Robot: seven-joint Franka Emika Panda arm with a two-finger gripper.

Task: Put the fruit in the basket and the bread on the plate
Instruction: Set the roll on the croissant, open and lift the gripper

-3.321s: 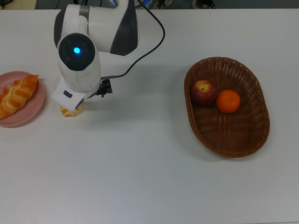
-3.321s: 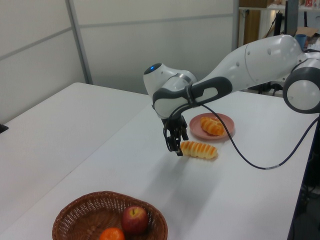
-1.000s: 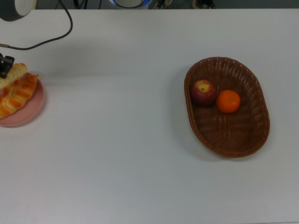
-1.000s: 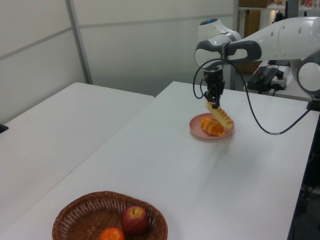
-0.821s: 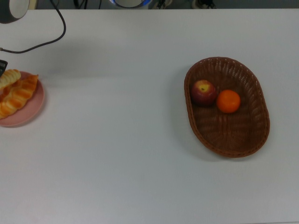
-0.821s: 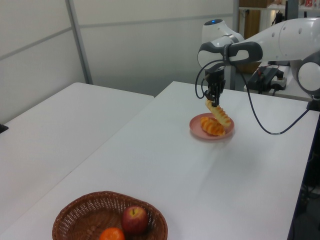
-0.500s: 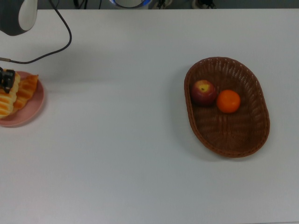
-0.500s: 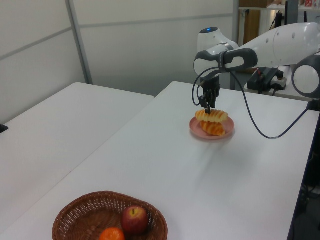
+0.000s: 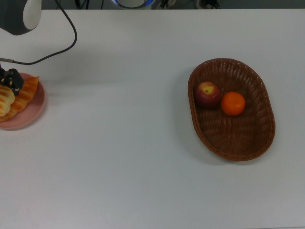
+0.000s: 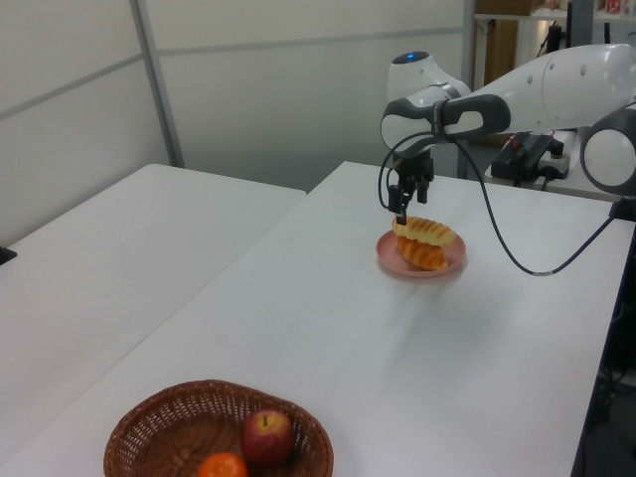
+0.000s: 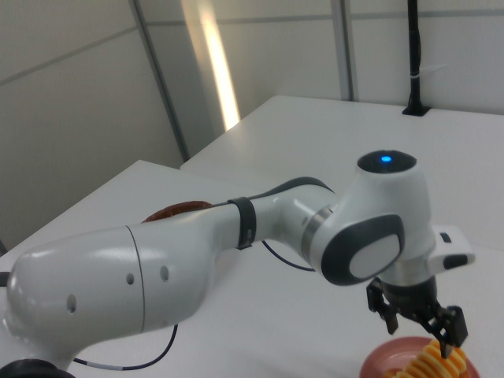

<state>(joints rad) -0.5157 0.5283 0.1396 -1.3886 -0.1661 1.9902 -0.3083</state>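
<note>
Resting on the round pink plate (image 10: 390,260) are both golden pastries: the ribbed loaf (image 10: 427,232) lies on top of the braided croissant-like piece (image 10: 423,254). The black claw (image 10: 399,208) hangs at the loaf's end with its fingers wide apart, holding nothing. On the white counter (image 9: 119,143), well apart from the plate, the oval brown wicker basket (image 9: 255,138) contains the dark red apple (image 9: 207,93) and the bright orange (image 9: 233,103), just beside each other.

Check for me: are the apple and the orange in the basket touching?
Touching. The top view shows no strip of basket weave between apple and orange.
</note>
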